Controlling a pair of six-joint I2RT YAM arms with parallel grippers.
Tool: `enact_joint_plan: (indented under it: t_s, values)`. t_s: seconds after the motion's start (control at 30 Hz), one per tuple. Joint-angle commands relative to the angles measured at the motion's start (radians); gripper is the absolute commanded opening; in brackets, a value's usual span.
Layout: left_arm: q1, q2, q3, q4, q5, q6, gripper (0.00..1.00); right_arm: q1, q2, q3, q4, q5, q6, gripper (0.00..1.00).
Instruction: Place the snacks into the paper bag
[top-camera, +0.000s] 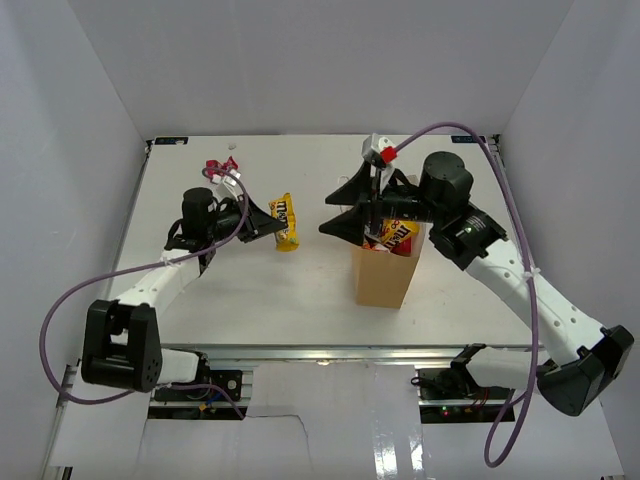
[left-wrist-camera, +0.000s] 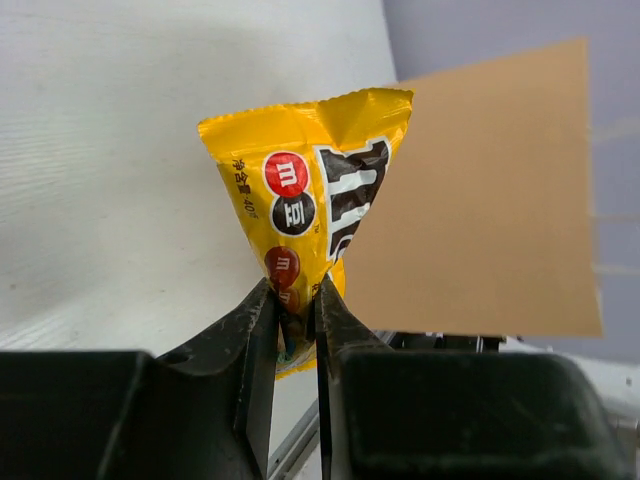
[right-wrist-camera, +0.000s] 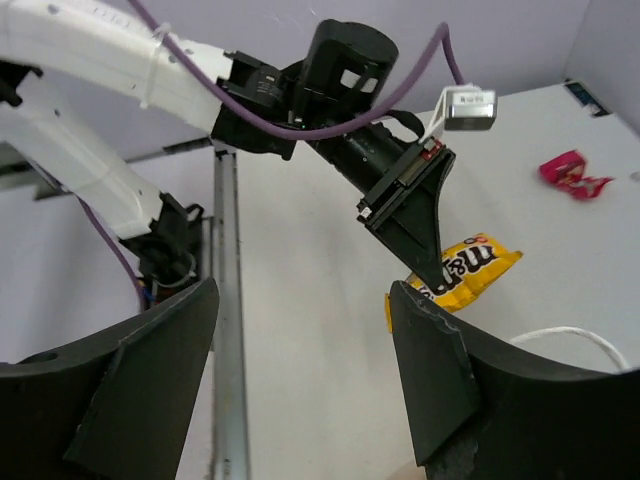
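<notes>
The tan paper bag (top-camera: 382, 272) stands upright right of the table's middle, with an orange packet (top-camera: 398, 237) showing inside its mouth. My left gripper (top-camera: 272, 226) is shut on a yellow M&M's packet (top-camera: 287, 221), pinching it near its middle; the left wrist view shows the packet (left-wrist-camera: 315, 200) between the fingers with the bag (left-wrist-camera: 480, 190) behind it. My right gripper (top-camera: 343, 208) is open and empty, just left of the bag's mouth. A pink-red packet (top-camera: 220, 166) lies at the back left, also seen in the right wrist view (right-wrist-camera: 570, 175).
A white loop handle (right-wrist-camera: 565, 340) of the bag shows at the right wrist view's lower right. White walls (top-camera: 90, 130) enclose the table on three sides. A metal rail (top-camera: 330, 352) runs along the near edge.
</notes>
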Motion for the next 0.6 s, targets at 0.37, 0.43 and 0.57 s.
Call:
enact_joint_plan:
  t_s: [0.37, 0.43, 0.57]
  values:
    - [-0.019, -0.465, -0.106, 0.155, 0.139, -0.006, 0.12, 0.047, 0.199, 0.089, 0.13, 0.213, 0.54, 0.79]
    - [-0.02, -0.488, -0.118, 0.156, 0.14, -0.031, 0.12, 0.062, 0.21, 0.09, 0.143, 0.211, 0.545, 0.78]
    - [-0.025, -0.541, -0.144, 0.156, 0.131, -0.057, 0.13, 0.097, 0.231, 0.093, 0.177, 0.203, 0.558, 0.78]
